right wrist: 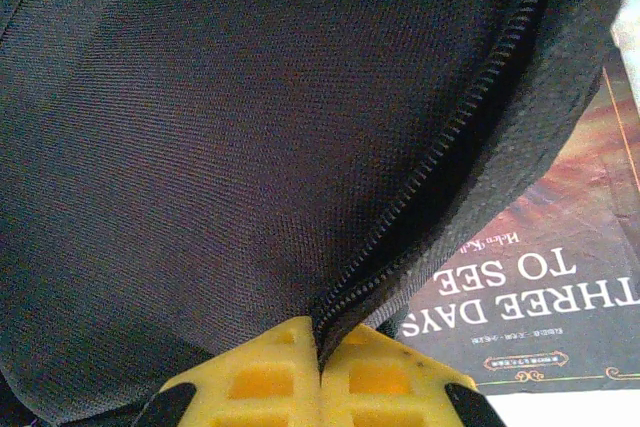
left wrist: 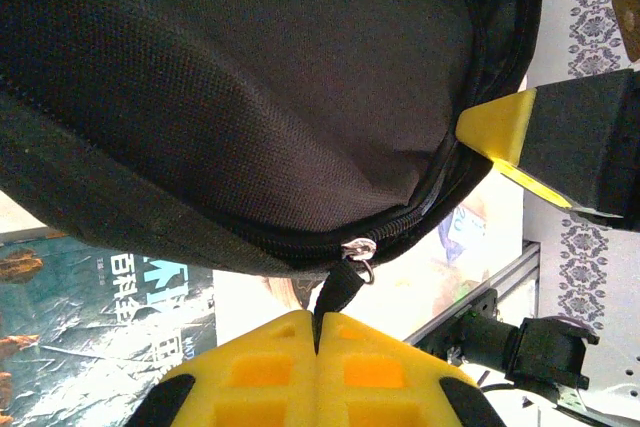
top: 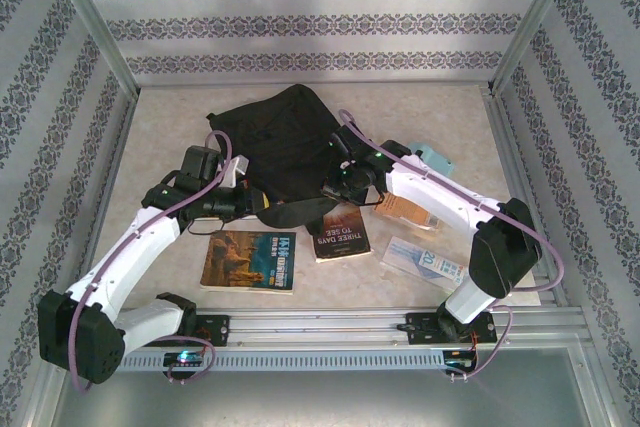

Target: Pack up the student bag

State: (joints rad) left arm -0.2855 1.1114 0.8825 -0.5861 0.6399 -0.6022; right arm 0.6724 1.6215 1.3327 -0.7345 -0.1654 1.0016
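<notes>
We find the student bag [top: 285, 142] lying at the middle of the table [top: 160, 137], its near edge over the book [right wrist: 540, 297] titled THREE DAYS TO SEE. The left tool [left wrist: 318, 325] pinches the black zip pull [left wrist: 340, 287] at that edge. The right tool [right wrist: 320, 332] is pressed together on the bag's zip seam fabric.

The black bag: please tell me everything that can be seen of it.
The bag is large, black, of soft woven fabric, lying slumped on the table. A zip curves along its near edge, with a silver slider and a black pull tab. The left gripper is shut on that tab; the right gripper is shut on the fabric edge beside the zip teeth, above a book.
</notes>
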